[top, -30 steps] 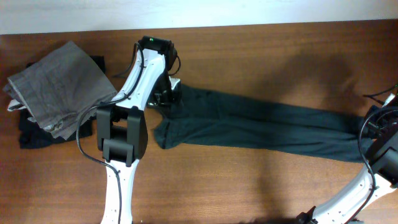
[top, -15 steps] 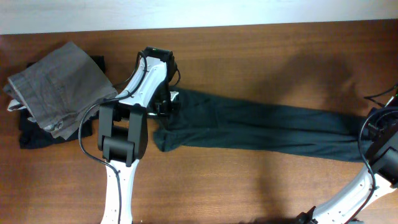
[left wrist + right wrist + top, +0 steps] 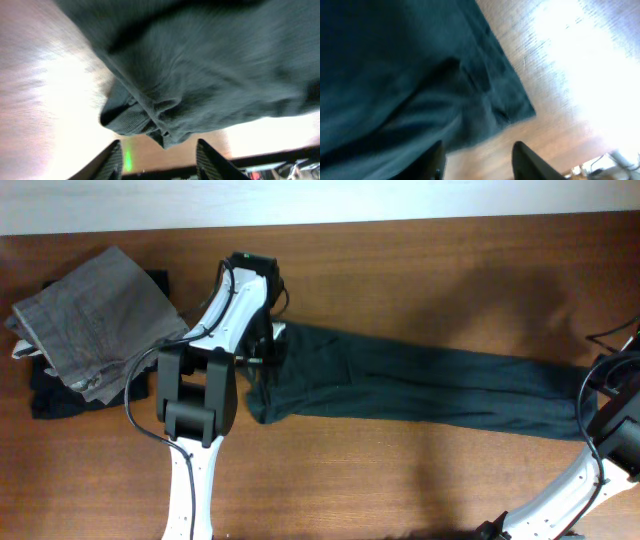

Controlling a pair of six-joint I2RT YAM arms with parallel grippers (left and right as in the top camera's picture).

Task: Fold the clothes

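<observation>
The dark charcoal trousers lie stretched into a long band across the wooden table, from the centre left to the right edge. No lettering shows. My left gripper [image 3: 262, 352] hovers over the trousers' bunched left end; in the left wrist view its fingers [image 3: 159, 161] are open, with a folded hem [image 3: 150, 112] just ahead of them and nothing between them. My right gripper [image 3: 600, 385] is at the trousers' right end; in the right wrist view its fingers [image 3: 479, 161] are open above the trousers' corner [image 3: 510, 105], with bare wood between them.
Folded grey trousers [image 3: 95, 320] lie at the far left on top of a black folded garment [image 3: 55, 395]. The table's back edge [image 3: 400, 220] meets a white wall. My left arm's base [image 3: 190, 395] stands just left of the dark trousers' end.
My left gripper has shifted slightly down over the trousers' left end, and the cloth there has bunched a little. The right arm has barely moved.
</observation>
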